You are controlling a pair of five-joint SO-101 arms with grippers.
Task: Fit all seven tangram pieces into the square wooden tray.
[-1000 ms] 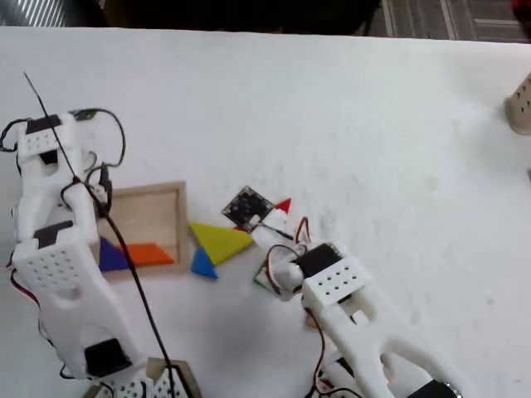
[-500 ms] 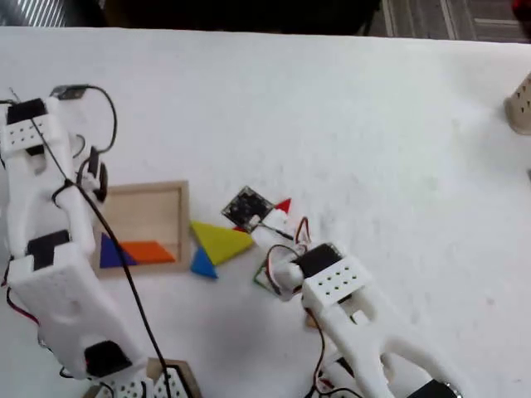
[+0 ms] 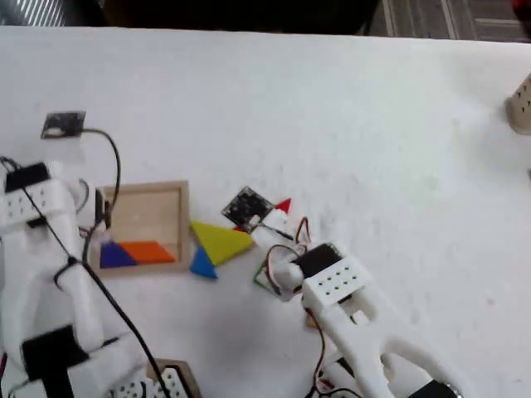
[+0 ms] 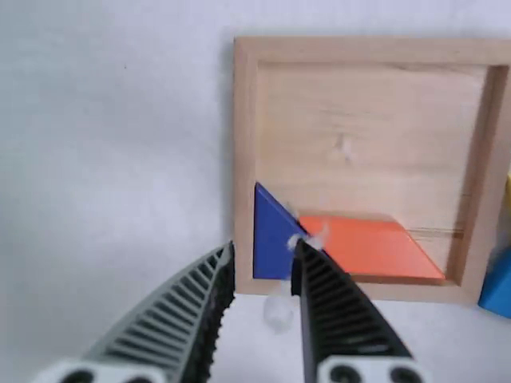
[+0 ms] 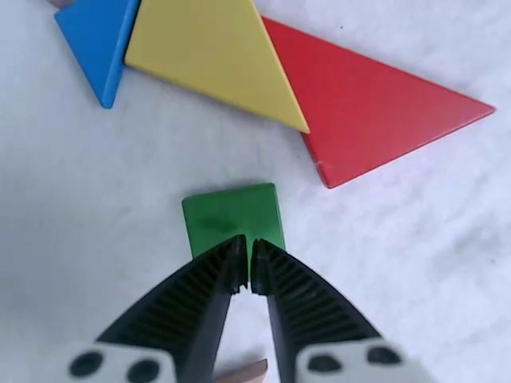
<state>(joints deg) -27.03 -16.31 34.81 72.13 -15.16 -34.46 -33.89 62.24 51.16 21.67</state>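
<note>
The white table [image 3: 373,124] is brightly and evenly lit, apparently from overhead. Its far half is washed almost textureless, while the room beyond its far edge lies dark. Shadows are soft and faint: a grey smudge beside the right arm [image 3: 357,319] at the near edge, a thin dark line inside the tray [image 4: 246,120] wall, and a small white glint sits on one fingertip [image 4: 306,255] of the left gripper [image 4: 262,251].

Left gripper [image 4: 263,249] fingers slightly parted, right gripper [image 5: 247,243] fingers pressed together, both angled downward
</note>
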